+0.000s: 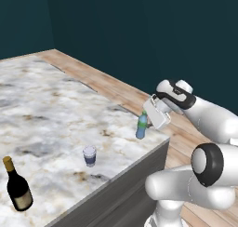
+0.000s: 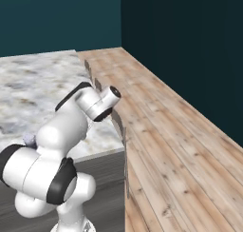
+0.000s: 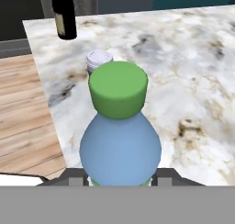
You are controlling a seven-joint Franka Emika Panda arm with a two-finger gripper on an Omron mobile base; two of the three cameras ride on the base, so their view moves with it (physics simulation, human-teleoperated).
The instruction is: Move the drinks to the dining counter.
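Dining counter (image 1: 51,105): polished marbled stone top. Floor (image 2: 175,131): matt wood planks. Small bottle (image 3: 120,140): smooth plastic, green cap.

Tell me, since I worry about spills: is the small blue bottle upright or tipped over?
Upright: the small blue bottle stands on the dining counter near its corner, green cap on top, the gripper around it.

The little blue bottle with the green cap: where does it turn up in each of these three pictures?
Left base view: blue bottle right of centre, near the dining counter corner.
Right base view: I can't make it out.
Hand view: blue bottle large, low centre.
Shared landmark: the lidded cup.
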